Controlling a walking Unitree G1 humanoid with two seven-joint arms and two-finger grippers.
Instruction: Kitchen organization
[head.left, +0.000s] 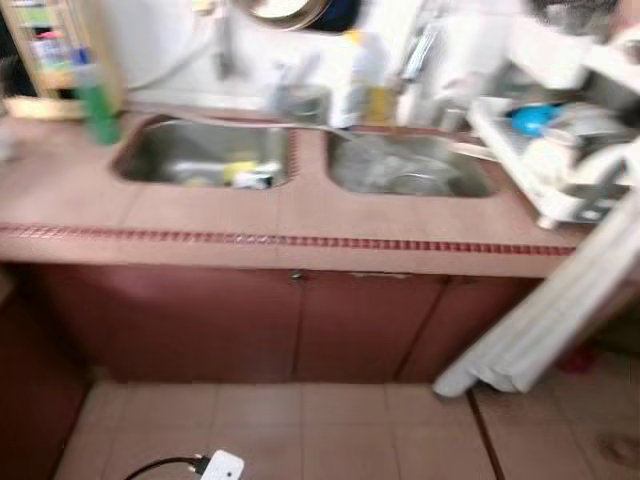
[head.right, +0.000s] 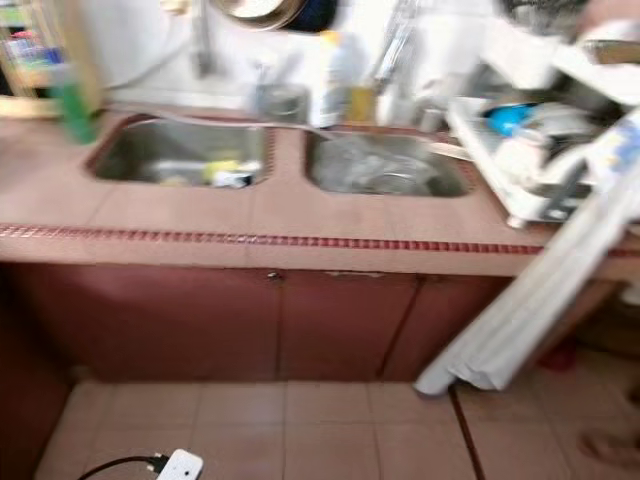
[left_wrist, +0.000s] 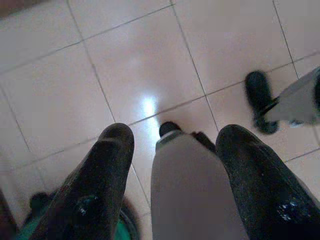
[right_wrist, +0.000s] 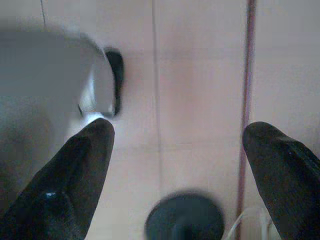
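The two eye views look forward and down, blurred, from standing height at a tiled counter (head.left: 200, 215) with a double sink (head.left: 205, 152); both share the cabinet doors (head.right: 340, 325) and floor tiles (head.left: 330, 430). Each wrist view points straight down along its black fingers (left_wrist: 97, 185) at floor tiles, close.

Left gripper (left_wrist: 175, 150): two long black fingers (left_wrist: 95, 190), rounded tips, matte w/ slight gloss; round recessed screw head on each near base. Light grey trouser leg w/ black shoe tip, cloth; second grey leg (left_wrist: 300, 102) w/ black foot, blurred. Right gripper (right_wrist: 177, 140): two black tapered fingers (right_wrist: 75, 175), faint glossy speck near base. Grey trouser leg, black-edged.
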